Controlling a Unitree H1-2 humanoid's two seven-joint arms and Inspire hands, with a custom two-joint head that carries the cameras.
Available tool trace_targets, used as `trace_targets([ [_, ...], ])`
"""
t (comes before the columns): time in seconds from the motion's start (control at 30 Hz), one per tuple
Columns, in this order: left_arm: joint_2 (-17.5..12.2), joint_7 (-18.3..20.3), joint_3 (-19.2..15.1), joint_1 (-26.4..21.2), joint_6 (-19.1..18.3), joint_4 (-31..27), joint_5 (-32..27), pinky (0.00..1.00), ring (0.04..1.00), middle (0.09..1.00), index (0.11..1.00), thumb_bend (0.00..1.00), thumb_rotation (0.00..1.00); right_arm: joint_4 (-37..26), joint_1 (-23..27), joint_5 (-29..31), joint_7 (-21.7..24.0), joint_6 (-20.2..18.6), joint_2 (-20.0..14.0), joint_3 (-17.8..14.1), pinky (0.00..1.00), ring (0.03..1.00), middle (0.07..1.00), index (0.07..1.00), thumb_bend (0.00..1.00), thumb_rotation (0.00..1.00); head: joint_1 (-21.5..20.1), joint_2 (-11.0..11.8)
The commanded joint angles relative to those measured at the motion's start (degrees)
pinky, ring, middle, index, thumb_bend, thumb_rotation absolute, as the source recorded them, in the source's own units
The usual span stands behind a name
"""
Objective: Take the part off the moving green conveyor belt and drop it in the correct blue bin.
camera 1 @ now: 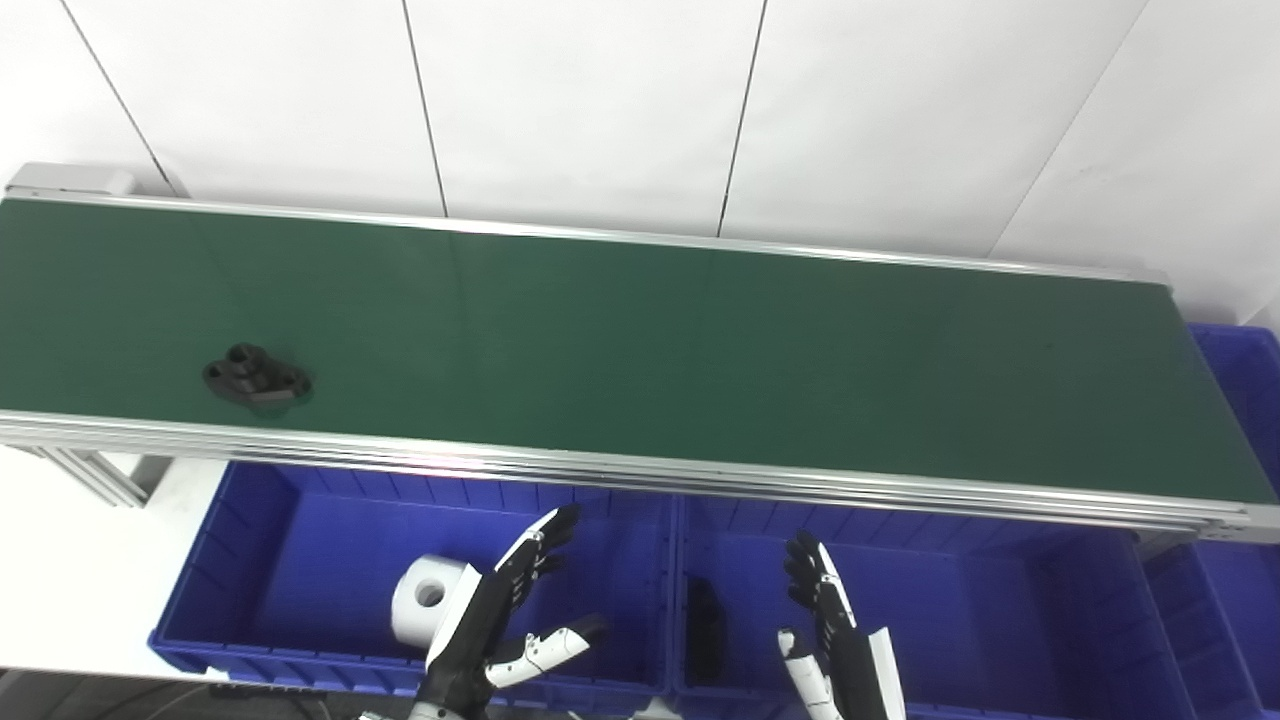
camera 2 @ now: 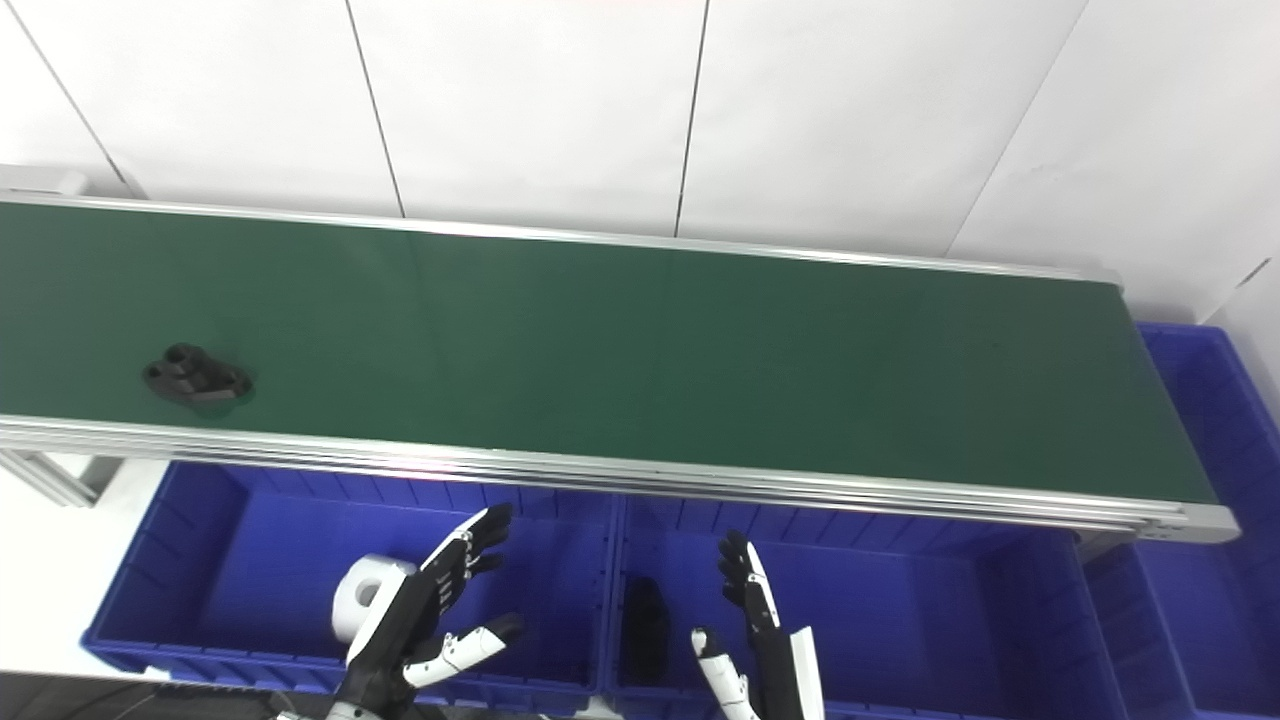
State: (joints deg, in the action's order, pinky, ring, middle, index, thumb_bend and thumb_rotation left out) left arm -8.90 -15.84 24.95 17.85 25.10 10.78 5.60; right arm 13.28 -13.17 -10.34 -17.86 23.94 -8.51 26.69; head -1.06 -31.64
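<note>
A long green conveyor belt [camera 1: 640, 340] framed in aluminium rails runs across the scene in front of a white panelled wall [camera 1: 600, 100]. Below its near rail sit two blue bins side by side: the left bin [camera 1: 290, 560] and the right bin [camera 1: 1000, 620], sharing a dividing wall, while a third blue bin [camera 1: 1240, 400] stands at the belt's right end. The left hand [camera 1: 500, 620] hovers over the left bin with its fingers spread apart and thumb stuck out, holding nothing. The right hand [camera 1: 830, 640] hovers over the right bin, fingers extended and apart, likewise empty. A white cylindrical part [camera 1: 425, 597] with a central hole lies in the left bin, just beside the left hand. A dark part [camera 1: 706, 630] rests in the right bin against the dividing wall. The black part [camera 1: 256, 375] to be picked lies on the belt's left portion, near the front rail, well apart from both hands.
</note>
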Motion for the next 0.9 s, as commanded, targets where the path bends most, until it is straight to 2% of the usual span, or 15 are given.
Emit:
trace_targets([
  [0.0,-1.0,-2.7,1.1,-0.9,1.8,-1.1,2.1,0.84,0.9,0.912,0.884,0.63,0.59,-2.1,0.3,0.5,0.4,3.0,0.0,-0.2,0.9,0.928,0.943,0.969,0.75,0.96,0.6,-0.4],
  [0.23,-2.5,-7.5,4.9,-1.5,1.8,-2.5,3.4,0.85,0.9,0.908,0.88,0.63,0.57,-3.4,-0.1,1.6,1.4,3.0,-0.8,-0.5,0.92,0.954,0.966,0.98,0.73,0.95,2.4,-1.3],
  [0.33,-2.7,-9.5,6.1,-1.6,1.8,-3.1,4.7,0.86,0.905,0.911,0.884,0.64,0.6,-4.0,-0.4,2.5,1.9,3.0,-1.0,-0.9,0.93,0.959,0.969,0.976,0.72,0.94,3.6,-1.7],
  [0.57,-2.9,-15.9,9.8,-3.7,1.8,-2.3,8.3,0.83,0.874,0.883,0.854,0.57,0.55,-4.4,-0.7,4.1,3.1,3.0,-1.4,-1.8,0.95,0.971,0.979,0.981,0.69,0.96,6.8,-2.0],
  [0.7,-2.6,-15.7,10.8,-4.5,1.8,-1.5,7.4,0.84,0.884,0.892,0.867,0.6,0.56,-5.1,-1.4,4.9,4.4,3.0,-1.2,-2.8,0.96,0.97,0.979,0.982,0.7,0.98,8.1,-1.8],
  [0.8,-2.5,-15.9,11.7,-5.1,1.8,-0.4,7.5,0.85,0.9,0.91,0.879,0.62,0.56,-5.0,-1.7,5.6,5.6,3.0,-1.1,-3.7,0.98,0.977,0.982,0.986,0.71,0.99,11.6,-0.7],
  [0.83,-2.4,-16.2,12.1,-5.3,1.8,-0.1,7.7,0.85,0.9,0.91,0.879,0.62,0.55,-5.0,-1.8,5.8,6.0,3.0,-1.1,-4.1,0.99,0.982,0.985,0.989,0.71,0.99,11.6,-0.7],
  [0.87,-2.4,-16.6,12.5,-5.6,1.8,0.5,7.8,0.85,0.896,0.908,0.877,0.63,0.55,-4.6,-1.7,6.4,6.7,3.0,-1.0,-4.4,0.99,0.985,0.988,0.991,0.71,0.99,13.8,0.2],
])
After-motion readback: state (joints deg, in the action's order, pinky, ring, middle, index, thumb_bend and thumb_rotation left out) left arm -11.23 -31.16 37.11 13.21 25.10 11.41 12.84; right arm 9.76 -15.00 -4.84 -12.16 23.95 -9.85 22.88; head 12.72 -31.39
